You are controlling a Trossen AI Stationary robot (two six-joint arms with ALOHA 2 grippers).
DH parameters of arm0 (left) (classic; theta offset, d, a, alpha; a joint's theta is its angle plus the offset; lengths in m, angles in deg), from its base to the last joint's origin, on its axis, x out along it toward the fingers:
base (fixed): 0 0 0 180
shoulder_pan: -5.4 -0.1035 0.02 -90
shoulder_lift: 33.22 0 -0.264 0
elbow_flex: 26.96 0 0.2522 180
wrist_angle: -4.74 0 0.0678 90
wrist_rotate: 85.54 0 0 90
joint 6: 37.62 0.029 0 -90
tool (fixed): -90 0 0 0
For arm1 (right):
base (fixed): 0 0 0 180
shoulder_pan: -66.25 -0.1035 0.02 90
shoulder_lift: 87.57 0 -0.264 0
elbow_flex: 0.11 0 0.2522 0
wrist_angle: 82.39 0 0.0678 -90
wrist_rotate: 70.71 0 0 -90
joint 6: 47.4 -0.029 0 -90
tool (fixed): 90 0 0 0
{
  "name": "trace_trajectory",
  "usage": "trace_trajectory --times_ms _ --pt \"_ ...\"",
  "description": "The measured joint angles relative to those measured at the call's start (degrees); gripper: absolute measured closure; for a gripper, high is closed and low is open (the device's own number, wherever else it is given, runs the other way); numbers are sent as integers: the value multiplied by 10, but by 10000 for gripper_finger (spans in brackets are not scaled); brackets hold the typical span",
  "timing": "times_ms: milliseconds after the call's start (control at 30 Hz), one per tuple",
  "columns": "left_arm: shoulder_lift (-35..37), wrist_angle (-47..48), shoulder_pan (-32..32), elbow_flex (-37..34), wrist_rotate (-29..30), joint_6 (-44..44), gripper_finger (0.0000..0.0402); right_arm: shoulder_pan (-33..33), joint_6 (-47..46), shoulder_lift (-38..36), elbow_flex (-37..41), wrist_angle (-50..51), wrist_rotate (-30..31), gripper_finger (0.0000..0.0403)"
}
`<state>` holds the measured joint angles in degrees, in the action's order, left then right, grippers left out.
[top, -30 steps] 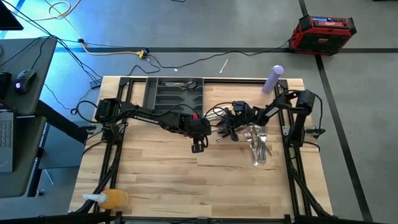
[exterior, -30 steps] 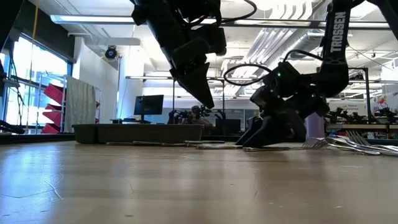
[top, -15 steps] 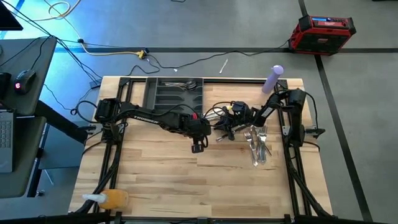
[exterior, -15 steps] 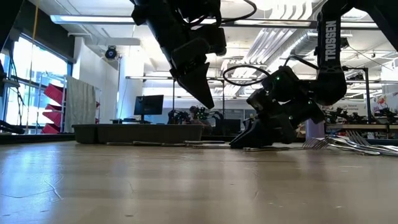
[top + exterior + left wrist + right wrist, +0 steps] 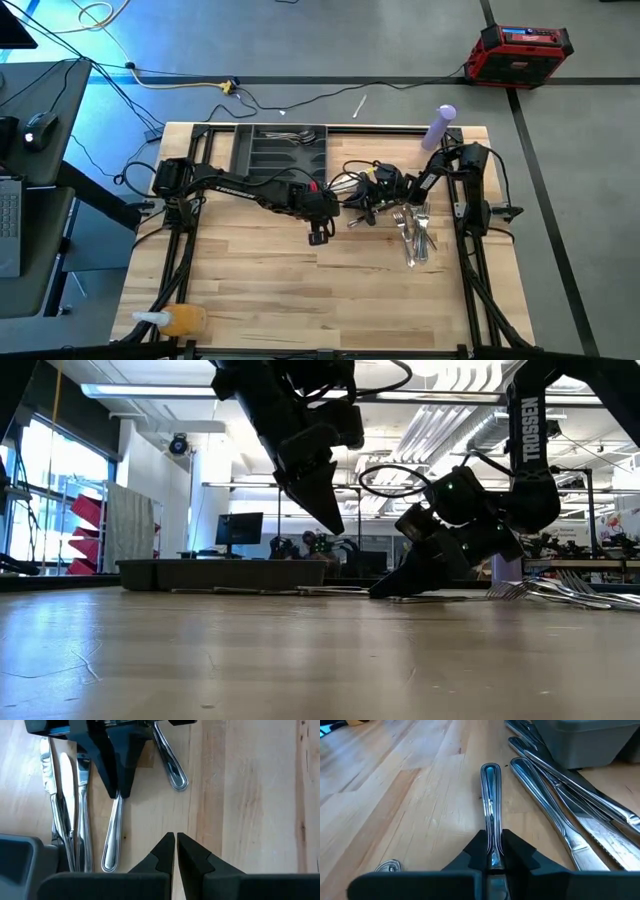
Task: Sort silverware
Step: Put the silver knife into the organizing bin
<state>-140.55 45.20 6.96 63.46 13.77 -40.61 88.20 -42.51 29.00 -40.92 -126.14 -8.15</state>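
Since a second ago the right gripper (image 5: 352, 212) has stayed left of the loose silverware pile (image 5: 414, 236) near the tabletop's right edge, and its fingers have closed.

Low view: it sits tipped down at the wood, the left gripper (image 5: 328, 518) hanging above.

Left wrist: left fingers (image 5: 167, 851) are pinched together, empty.

Right wrist: the right gripper's fingers (image 5: 479, 851) clamp a utensil handle (image 5: 490, 805), whose long axis runs straight out from them, so pretty sure the right arm passes it to the left gripper.
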Motion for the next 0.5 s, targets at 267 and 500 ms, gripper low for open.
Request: trace_trajectory --times_ms 267,500 --pt "0 0 0 0 2 0 400 -10 -1 -28 0 19 0 382" --pt "0 0 0 0 2 0 400 -12 -2 -42 1 28 -20 382"
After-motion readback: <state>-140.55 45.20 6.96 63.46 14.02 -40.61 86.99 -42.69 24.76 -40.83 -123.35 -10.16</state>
